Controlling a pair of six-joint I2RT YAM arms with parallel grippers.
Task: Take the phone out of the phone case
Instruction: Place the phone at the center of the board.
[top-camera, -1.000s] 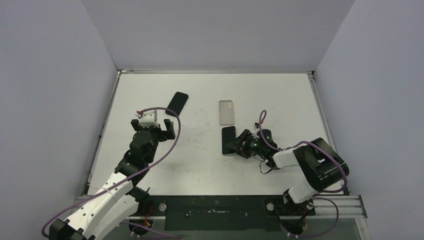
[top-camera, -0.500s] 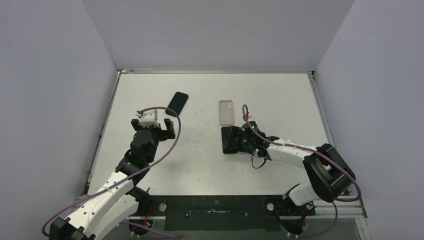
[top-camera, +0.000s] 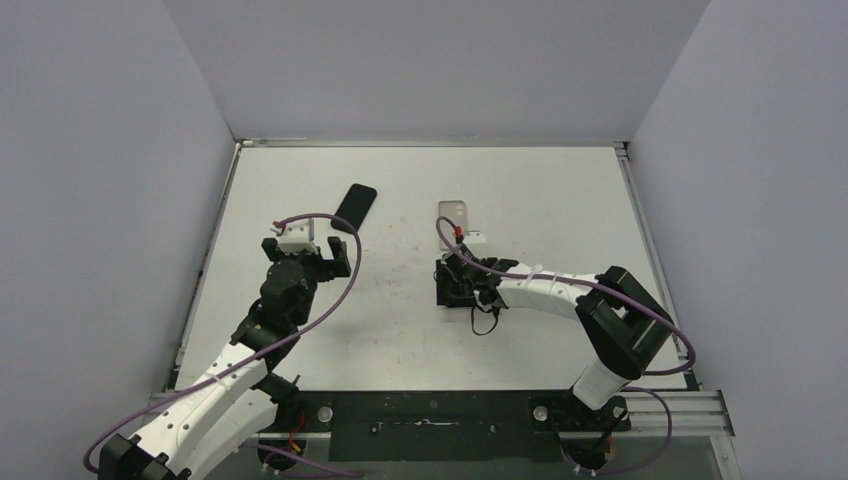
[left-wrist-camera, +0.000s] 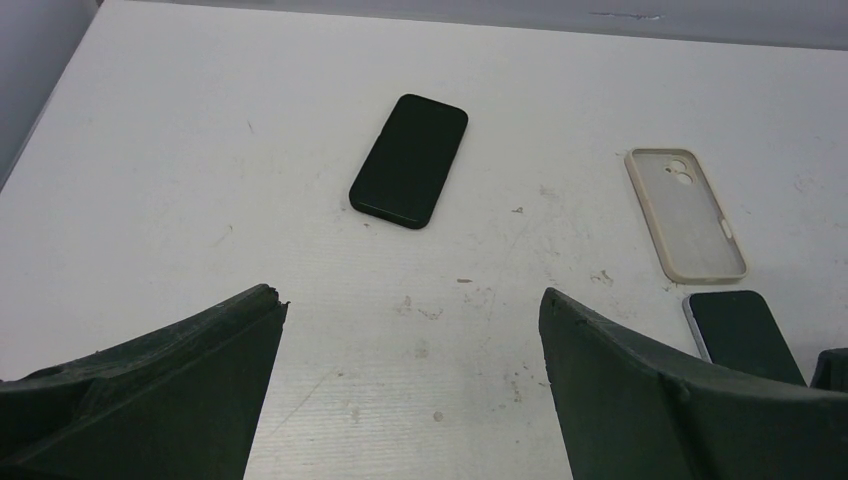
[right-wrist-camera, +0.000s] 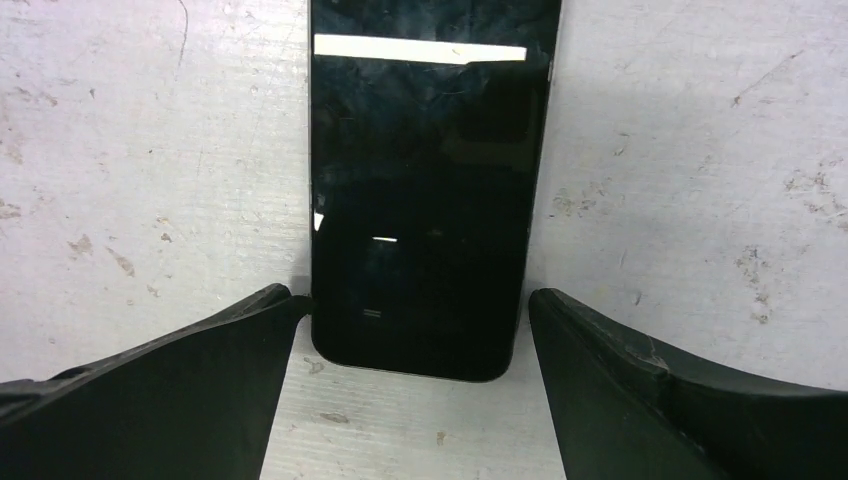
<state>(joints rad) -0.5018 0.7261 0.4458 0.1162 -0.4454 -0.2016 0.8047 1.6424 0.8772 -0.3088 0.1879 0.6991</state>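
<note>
A bare black phone lies screen up on the white table; it also shows in the left wrist view. My right gripper is open, its jaws on either side of the phone's near end, low over it and not gripping. In the top view the right gripper hides most of that phone. An empty beige phone case lies just beyond it, and in the top view the right wrist covers part of it. My left gripper is open and empty over bare table at the left.
A second black phone lies flat at the far left-centre of the table. Grey walls enclose the table on three sides. The arms' cables loop above both wrists.
My right arm has swung left and turned over the bare phone, so its open jaws now straddle the phone's end. The left arm has not moved.
</note>
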